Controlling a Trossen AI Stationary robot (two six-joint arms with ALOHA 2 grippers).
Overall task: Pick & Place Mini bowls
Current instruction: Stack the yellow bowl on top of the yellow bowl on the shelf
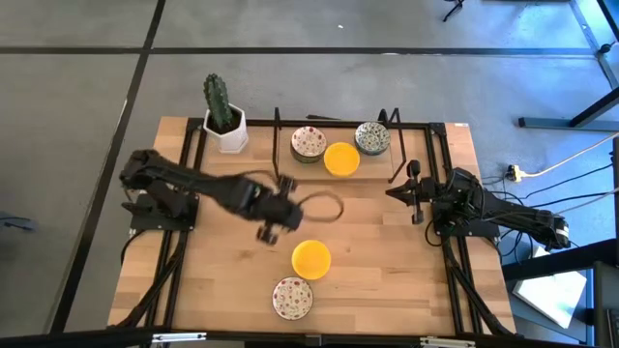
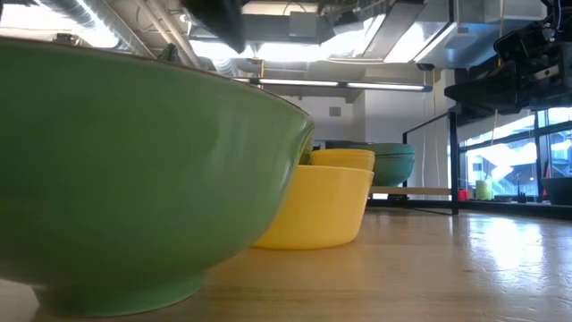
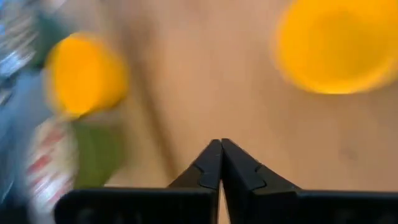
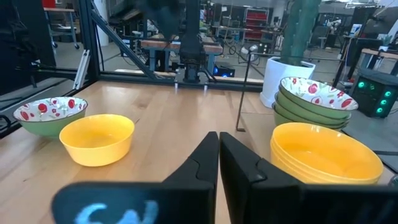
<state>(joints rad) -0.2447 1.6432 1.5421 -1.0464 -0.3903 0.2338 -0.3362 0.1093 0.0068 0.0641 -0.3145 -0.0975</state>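
Three groups of mini bowls sit at the far edge: a red-speckled stack [image 1: 309, 143] [image 4: 314, 99], a yellow stack [image 1: 340, 159] [image 4: 323, 155] and a grey-green patterned bowl [image 1: 372, 138]. A single yellow bowl [image 1: 310, 258] [image 4: 96, 138] and a red-speckled bowl [image 1: 292, 298] [image 4: 50, 114] rest on their bases near the near edge. My left gripper [image 1: 273, 227] [image 3: 221, 149] is shut and empty, over bare wood between the far stacks and the single yellow bowl [image 3: 336, 43]. My right gripper [image 1: 398, 191] [image 4: 217, 140] waits shut at the table's right side.
A white cactus pot [image 1: 224, 121] [image 4: 289, 68] stands at the far left corner. Black frame rails [image 1: 426, 126] run along the far edge and both sides. Bare wood lies left of the near bowls and at the table's middle right. The low view's left half is filled by a bowl's green outer wall [image 2: 134, 179].
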